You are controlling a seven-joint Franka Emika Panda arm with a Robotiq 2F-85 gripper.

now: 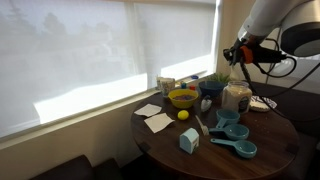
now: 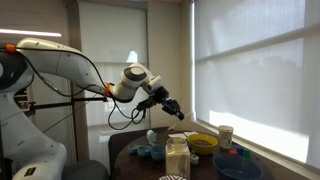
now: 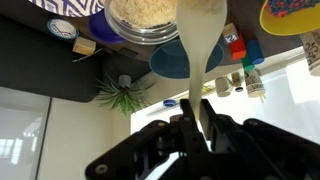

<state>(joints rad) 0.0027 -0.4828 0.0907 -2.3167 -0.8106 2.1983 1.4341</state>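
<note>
hand (image 3: pixel 197 118): clenched on the narrow handle of a cream utensil (image 3: pixel 201 45), with the jaws tight on both sides of it.
hand height: raised well above the desk (image 1: pixel 165 148) in both exterior views, arm reaching in from the side.
utensil: the handle widens into a broad blade that runs away from the hand. Its tip leaves the top edge of the wrist view, so I can't tell if it carries anything.
jar (image 3: pixel 145 15): open-topped with pale powder inside. In the wrist view it sits just beside the utensil's wide end. In an exterior view the jar (image 1: pixel 236 97) stands on the desk below the hand.
nearby: yellow bowl (image 1: pixel 183 98), blue measuring cups (image 1: pixel 240 148), small pale carton (image 1: pixel 189 140), paper notes (image 1: pixel 157 122) and a plant (image 3: pixel 122 95).
done, my read: pickup is complete, with the utensil gripped, off the desk and lined up near the jar.
left, my read: anything involving the powder. The pictures show no contact between blade and powder, and nothing spilled.
risk: the handle is thin in the jaws and could pivot.
</note>
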